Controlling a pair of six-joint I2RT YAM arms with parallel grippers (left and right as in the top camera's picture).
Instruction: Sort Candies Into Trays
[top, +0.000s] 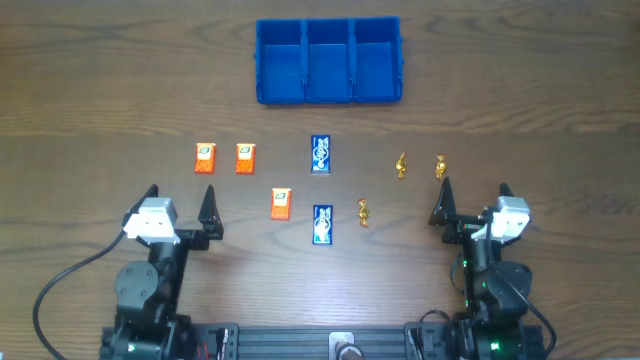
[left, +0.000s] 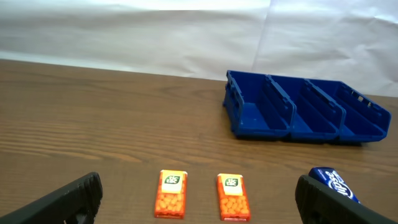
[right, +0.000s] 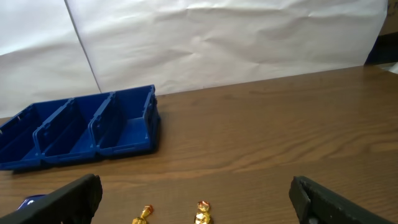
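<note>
top view: blue tray (top: 328, 98) sits at the far side with all three slots bare, well apart from every candy, so nothing looks sorted yet. left gripper (top: 180, 205) is spread wide and holds nothing. nearest orange box (top: 205, 157) lies just ahead of it, second orange box (top: 245, 157) sits beside that, and third orange box (top: 281, 203) is off toward the middle. all three have their long axis running away from the arm bases toward the tray. right gripper (top: 472, 200) is also spread and bare, with gold candies (top: 440, 166) just ahead of it. blue packs (top: 320, 154) sit mid-table, neither arm clearly nearer.

left wrist view: nearest orange box (left: 171, 194) and second orange box (left: 233, 197) lie ahead within the jaw span, lengthwise to the camera. the fingers would likely close across a short side with little wrist turn.

right wrist view: two gold candies (right: 202, 213) lie ahead between the open fingers, with the tray (right: 124, 146) far beyond. likely the right arm's pick.
</note>
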